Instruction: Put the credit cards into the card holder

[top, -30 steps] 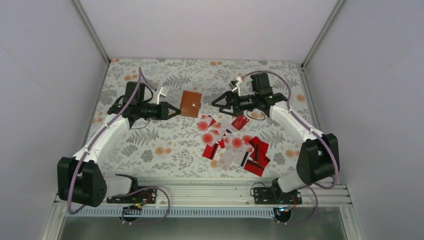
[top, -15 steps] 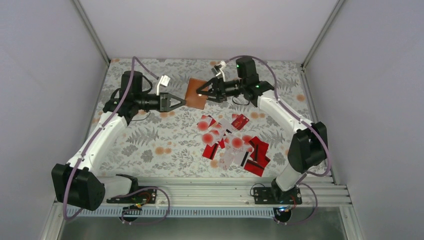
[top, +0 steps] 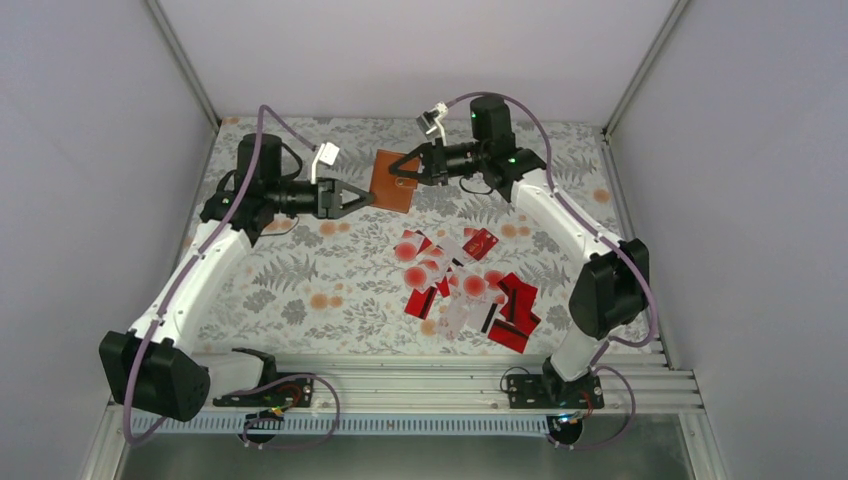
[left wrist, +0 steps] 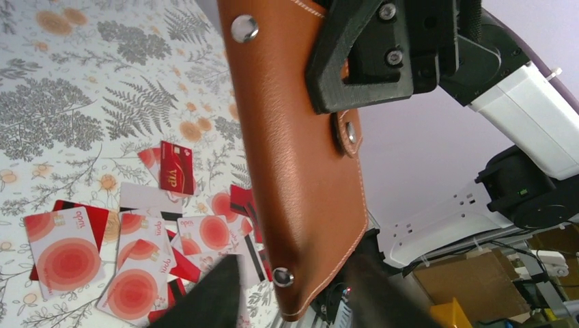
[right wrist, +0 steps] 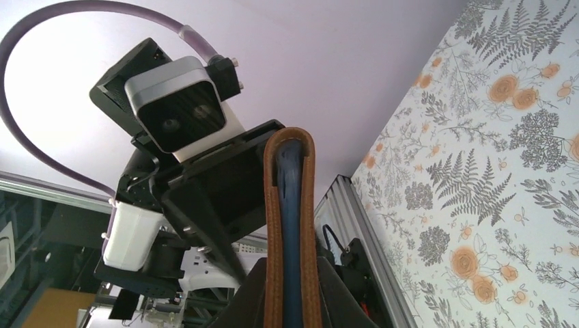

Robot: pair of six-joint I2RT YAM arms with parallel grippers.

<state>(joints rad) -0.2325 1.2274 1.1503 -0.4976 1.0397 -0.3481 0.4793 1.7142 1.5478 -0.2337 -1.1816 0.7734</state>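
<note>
My right hand is clenched on the card holder, holding it off the bench over the far middle, between my two arms. In my right wrist view the holder stands edge-on between my fingers, folded shut, brown leather on both sides of a blue-grey lining. My left hand points at the holder from the left with its fingers a little parted. The holder's near corner sits between them, and I can see a gap on at least one side, so this hand is not gripping. The credit cards lie in a loose, overlapping heap on the bench, nearer to me and right of centre, well apart from the holder.
</note>
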